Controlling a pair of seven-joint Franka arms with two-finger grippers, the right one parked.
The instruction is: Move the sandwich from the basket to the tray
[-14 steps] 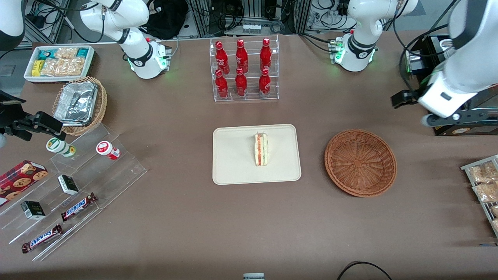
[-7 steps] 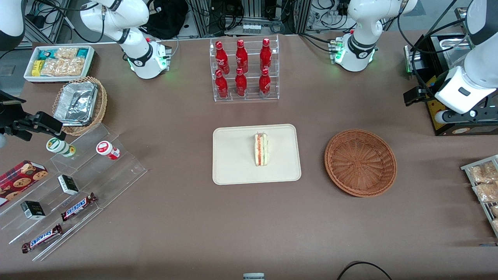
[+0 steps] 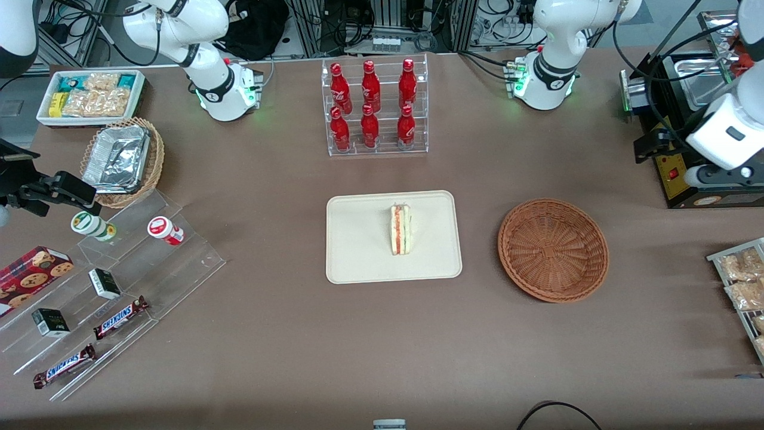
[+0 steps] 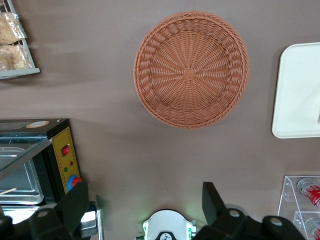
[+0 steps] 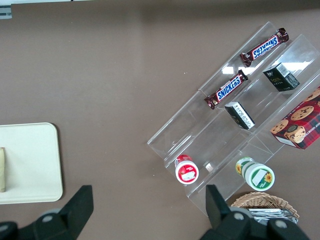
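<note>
From my station I see the left arm's gripper (image 4: 144, 200) raised high above the table (image 3: 286, 334) at the working arm's end. Its two dark fingers (image 4: 75, 202) are spread wide apart with nothing between them. In the front view it hangs beside a black appliance (image 3: 674, 173) with a yellow control panel, farther from the front camera than the basket (image 3: 553, 249).

Looking down from the wrist camera, I get the whole round reddish-brown basket, with its woven floor fully visible. It sits on the brown table well apart from the gripper. Two rounded corners of the tray (image 4: 299, 90) also show in that view.

The sandwich (image 3: 401, 229) is on the cream tray, roughly in the middle and slightly toward the side nearer the basket. Its cut edge faces up, so I can read the red, orange and green stripes of the filling. The tray and basket lie side by side on the table, apart from each other.

Farther from the front camera than the tray stands a clear rack of red bottles (image 3: 375, 107). A wire rack of snack packets (image 3: 743, 280) lies at the table edge at the working arm's end.
</note>
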